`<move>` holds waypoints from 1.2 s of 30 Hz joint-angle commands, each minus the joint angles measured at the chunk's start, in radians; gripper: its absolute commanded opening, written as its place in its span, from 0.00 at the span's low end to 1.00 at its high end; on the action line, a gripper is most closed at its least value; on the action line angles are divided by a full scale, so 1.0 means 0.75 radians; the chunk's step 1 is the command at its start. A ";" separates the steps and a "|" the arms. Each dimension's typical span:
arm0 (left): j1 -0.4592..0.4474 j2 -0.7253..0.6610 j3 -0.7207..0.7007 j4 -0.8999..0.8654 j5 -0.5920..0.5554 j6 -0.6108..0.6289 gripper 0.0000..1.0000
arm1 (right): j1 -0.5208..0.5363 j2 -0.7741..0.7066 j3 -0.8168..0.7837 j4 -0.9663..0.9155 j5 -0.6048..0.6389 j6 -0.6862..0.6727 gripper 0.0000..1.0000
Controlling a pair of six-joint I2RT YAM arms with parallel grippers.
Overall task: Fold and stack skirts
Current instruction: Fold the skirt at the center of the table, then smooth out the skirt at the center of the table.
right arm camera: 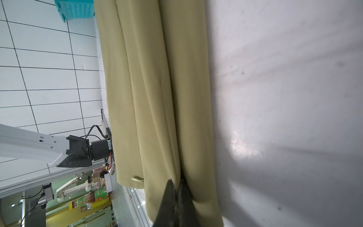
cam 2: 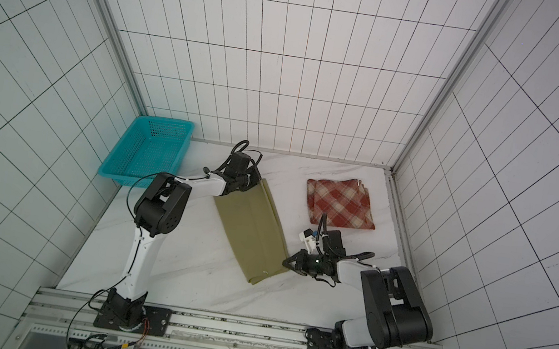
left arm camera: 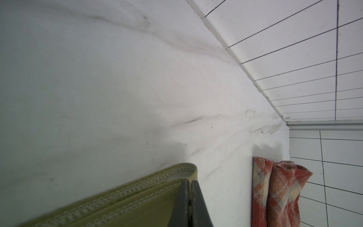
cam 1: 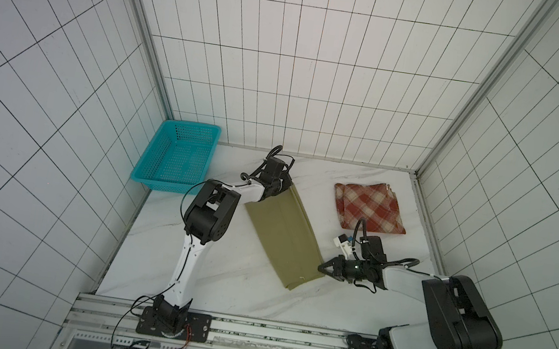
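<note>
Plaid skirt [cam 1: 371,206] is lying folded, far right of table [cam 1: 216,286]. I am pinching olive skirt [cam 1: 284,232], a long strip mid-table: left gripper [left arm camera: 189,182] clamped on far hem corner, right gripper [right arm camera: 177,181] clamped on near edge. Remaining, I judge: crosswise folds, stacking.

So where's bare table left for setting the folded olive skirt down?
Widest bare table: between olive skirt and front rail. A narrower strip along the back wall, between basket and plaid skirt. Crowded between the skirts, where the right end effector sits.
</note>
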 commanded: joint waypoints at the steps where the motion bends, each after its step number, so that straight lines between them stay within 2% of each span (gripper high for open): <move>1: 0.011 0.001 -0.023 0.206 0.001 -0.032 0.17 | -0.013 -0.011 -0.053 -0.017 -0.004 -0.017 0.01; 3: 0.010 -0.026 -0.074 0.300 0.031 -0.034 0.30 | -0.013 -0.038 -0.038 -0.035 0.034 -0.017 0.21; 4: 0.011 -0.048 -0.105 0.356 0.047 -0.029 0.32 | -0.014 -0.059 -0.030 -0.040 0.045 -0.020 0.29; 6: 0.014 -0.093 -0.159 0.435 0.073 -0.021 0.34 | -0.014 -0.099 -0.014 -0.061 0.062 -0.018 0.37; 11: 0.036 -0.213 -0.280 0.485 0.144 -0.029 0.36 | -0.013 -0.173 0.037 -0.127 0.097 -0.037 0.37; 15: 0.043 -0.338 -0.439 0.497 0.213 -0.044 0.33 | -0.006 -0.198 0.089 -0.202 0.146 -0.082 0.37; 17: 0.043 -0.403 -0.535 0.504 0.239 -0.041 0.32 | -0.004 -0.186 0.107 -0.215 0.163 -0.100 0.41; 21: 0.041 -0.526 -0.721 0.478 0.263 -0.010 0.30 | 0.000 -0.123 0.144 -0.247 0.205 -0.141 0.40; 26: 0.031 -0.619 -0.893 0.417 0.263 0.022 0.28 | 0.049 -0.135 0.153 -0.229 0.236 -0.116 0.40; 29: 0.024 -0.648 -0.958 0.410 0.259 0.050 0.28 | 0.107 -0.152 0.175 -0.229 0.280 -0.087 0.45; 36: 0.009 -0.636 -0.954 0.304 0.269 0.153 0.27 | 0.229 -0.184 0.211 -0.221 0.401 -0.006 0.45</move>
